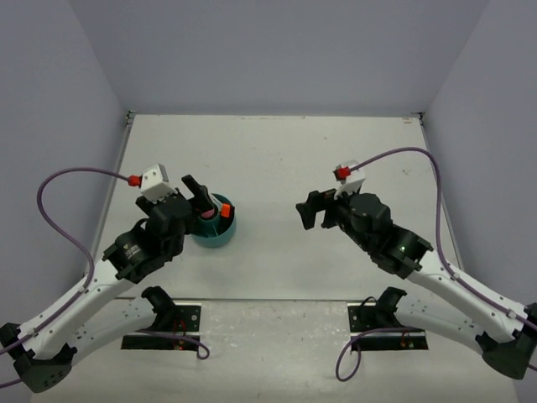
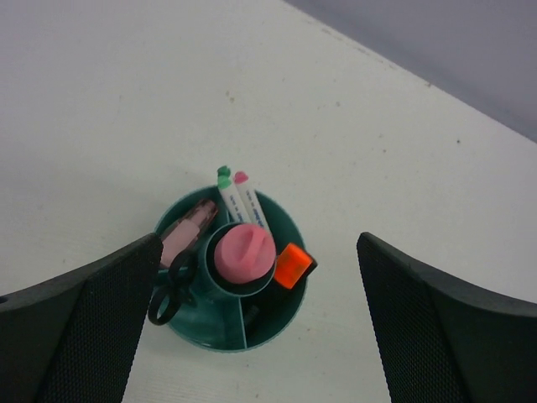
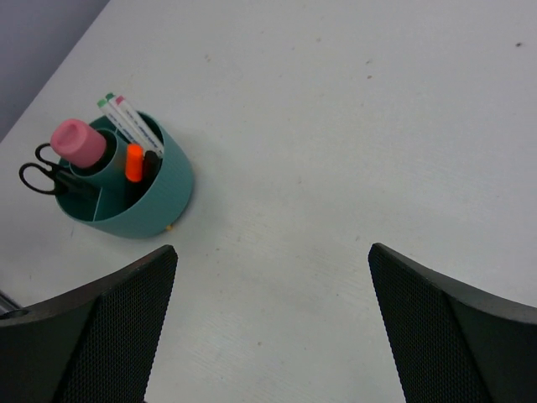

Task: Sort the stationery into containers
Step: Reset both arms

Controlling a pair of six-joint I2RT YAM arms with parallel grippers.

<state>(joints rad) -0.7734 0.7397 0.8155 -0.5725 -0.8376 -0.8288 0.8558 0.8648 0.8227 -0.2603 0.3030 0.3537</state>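
Recording one round teal organizer (image 2: 201,323), we place it upright on the white table (image 1: 277,159), left of centre and directly beneath the left gripper (image 2: 260,243).

Contents, as we see them in the left wrist view:
- Centre cup: a pink tube (image 2: 243,252), standing upright.
- Far compartment: two thin white pens, one with a green tip (image 2: 226,191) and one with a pink tip (image 2: 250,200), leaning out over the rim.
- Right compartment: a black highlighter with an orange cap (image 2: 292,265).
- Left side: black-handled scissors (image 2: 172,290), loops upward. Beside them lies a pale pink translucent item (image 2: 189,227) that we cannot identify.

Left gripper: jaws spread wide, holding nothing, hovering over the organizer.

Right gripper (image 3: 273,250): jaws equally wide and empty, over bare table, well apart from the organizer.
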